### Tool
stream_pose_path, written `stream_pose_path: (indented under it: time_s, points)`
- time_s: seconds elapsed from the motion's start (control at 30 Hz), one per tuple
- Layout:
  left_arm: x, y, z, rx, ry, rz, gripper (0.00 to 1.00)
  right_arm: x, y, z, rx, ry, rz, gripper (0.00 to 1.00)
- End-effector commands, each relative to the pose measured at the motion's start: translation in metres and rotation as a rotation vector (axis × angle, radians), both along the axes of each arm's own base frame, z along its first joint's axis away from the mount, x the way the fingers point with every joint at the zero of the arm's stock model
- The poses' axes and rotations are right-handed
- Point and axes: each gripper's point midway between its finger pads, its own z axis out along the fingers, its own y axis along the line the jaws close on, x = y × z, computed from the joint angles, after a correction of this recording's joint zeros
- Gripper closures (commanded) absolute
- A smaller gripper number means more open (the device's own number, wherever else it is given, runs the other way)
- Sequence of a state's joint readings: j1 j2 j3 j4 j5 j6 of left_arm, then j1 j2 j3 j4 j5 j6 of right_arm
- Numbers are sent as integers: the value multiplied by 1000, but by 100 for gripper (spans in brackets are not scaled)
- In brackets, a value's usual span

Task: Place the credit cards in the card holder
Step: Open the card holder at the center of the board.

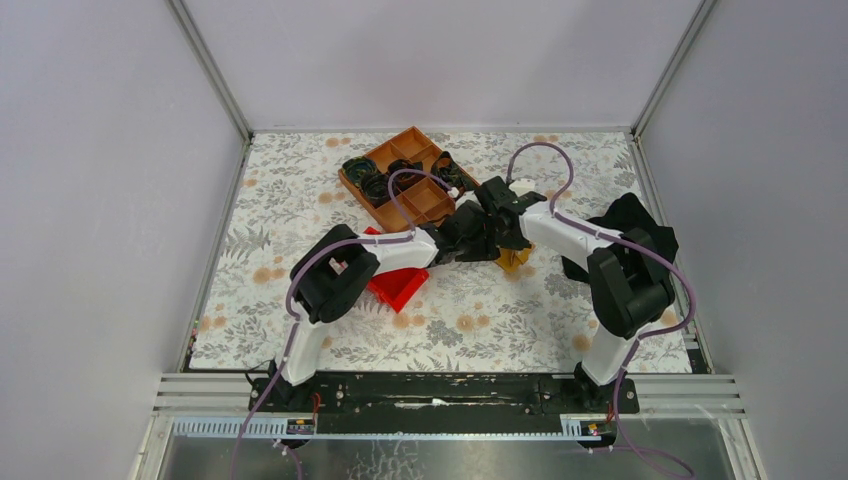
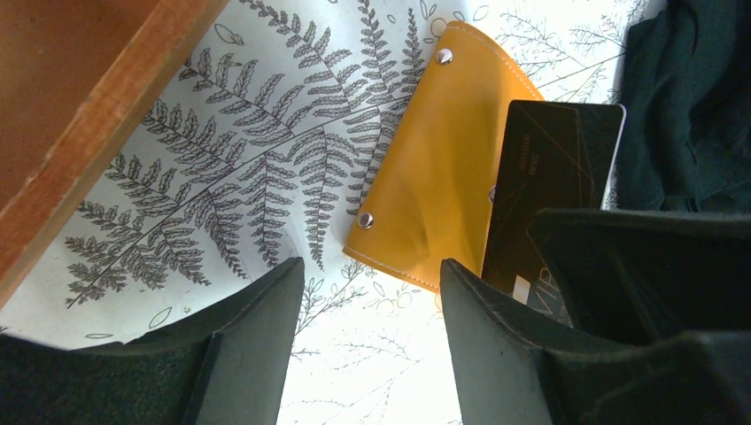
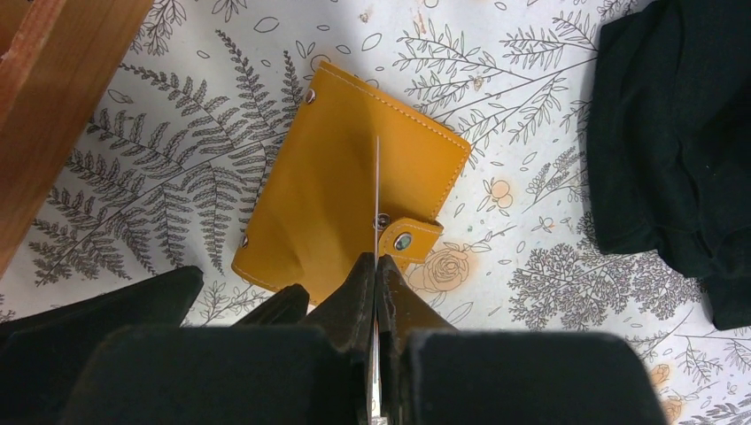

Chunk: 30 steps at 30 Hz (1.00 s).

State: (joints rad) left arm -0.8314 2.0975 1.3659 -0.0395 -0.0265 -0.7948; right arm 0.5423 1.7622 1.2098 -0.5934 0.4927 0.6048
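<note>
- My right tool is clenched on one credit card, a dark one. In the right wrist view the card shows only as a thin pale line, so it is held on edge with its long axis running straight up the frame away from the fingertips.
- The card holder lies flat on the worktop, directly under that card, at the centre of the right wrist frame. Its long axis slants from lower left to upper right, so card and holder are not lined up.
- Only the holder's plain mustard-yellow face is up, with the snap tab at its right edge. I see no pocket or slot, and I cannot tell whether the snap is fastened.
- My left tool is released and grasps nothing. In its own view the holder's lower edge sits just above the gap between its fingers, so this arm is the one placed to take or open it.
- I judge the next move turns on exposing a pocket and turning the card to match it.
- The compartment tray is at upper left and a black cloth is at right. Both are clear of the holder.
- I can see no other cards.
</note>
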Motion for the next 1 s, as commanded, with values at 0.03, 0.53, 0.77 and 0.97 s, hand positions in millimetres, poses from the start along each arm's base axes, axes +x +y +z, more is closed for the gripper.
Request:
stream_pose_path:
  time_s: [0.03, 0.53, 0.77, 0.97]
  points:
    - [-12, 14, -46, 101, 80, 18, 34, -5, -2, 23, -4, -46, 1, 100]
    - [-25, 21, -66, 165, 124, 12, 35, -22, -19, 31, -11, -71, -37, 100]
    - [-29, 27, -69, 190, 125, 10, 35, -19, -17, 37, 17, -100, -40, 100]
    - [-31, 31, -71, 209, 129, 7, 35, -1, 2, 44, 55, -98, -9, 100]
